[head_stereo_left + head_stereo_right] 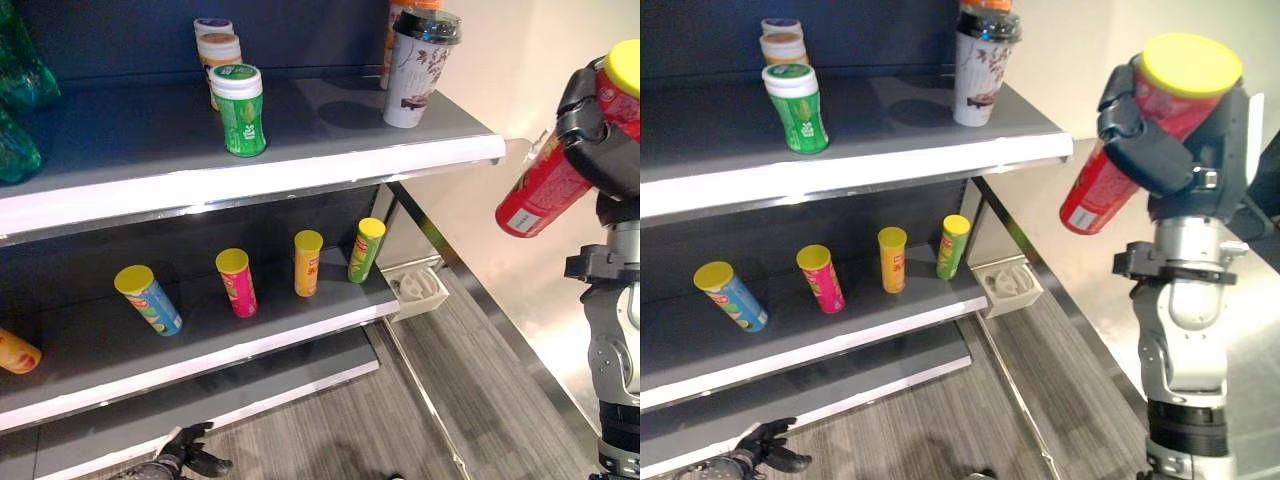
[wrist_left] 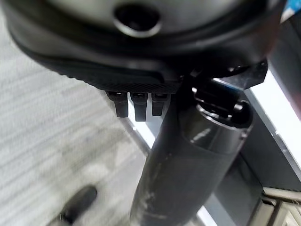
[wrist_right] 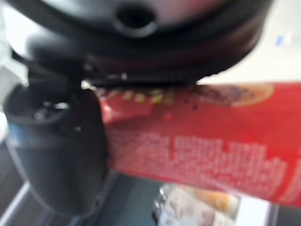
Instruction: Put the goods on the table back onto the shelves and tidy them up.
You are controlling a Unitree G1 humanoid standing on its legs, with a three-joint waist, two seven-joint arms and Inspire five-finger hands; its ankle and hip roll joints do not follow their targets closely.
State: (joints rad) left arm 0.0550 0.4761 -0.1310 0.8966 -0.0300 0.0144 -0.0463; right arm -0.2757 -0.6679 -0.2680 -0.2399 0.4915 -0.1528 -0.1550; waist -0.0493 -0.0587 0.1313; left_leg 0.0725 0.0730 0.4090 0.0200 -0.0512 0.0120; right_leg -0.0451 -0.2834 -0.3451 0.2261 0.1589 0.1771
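A dark grey shelving unit (image 1: 330, 165) with white edge strips stands against a pale wall over a grey wood-grain floor (image 1: 480, 400). On the upper shelf a green plastic jar with a white lid (image 1: 239, 110) stands upright in front of a row of similar jars, and a tall white paper cup with a dark lid (image 1: 418, 68) stands near the shelf's right end. On the shelf below, four cylindrical snack tubes with yellow lids stand apart in a row: a blue tube (image 1: 149, 299) leaning left, a pink tube (image 1: 237, 282), an upright yellow-orange tube (image 1: 308, 263), and a green tube (image 1: 366, 249) leaning right; an orange tube (image 1: 18, 352) stands upright at the far left. A small white plastic basket (image 1: 420, 290) sits on the floor just beside the unit's right end. The right robot hand (image 1: 1170, 150) is raised to the right of the shelves, well apart from them, its fingers curled around a tilted red snack tube with a yellow lid (image 1: 1095, 200). The left robot hand (image 1: 190, 455) hangs low near the floor with fingers relaxed and spread, holding nothing.
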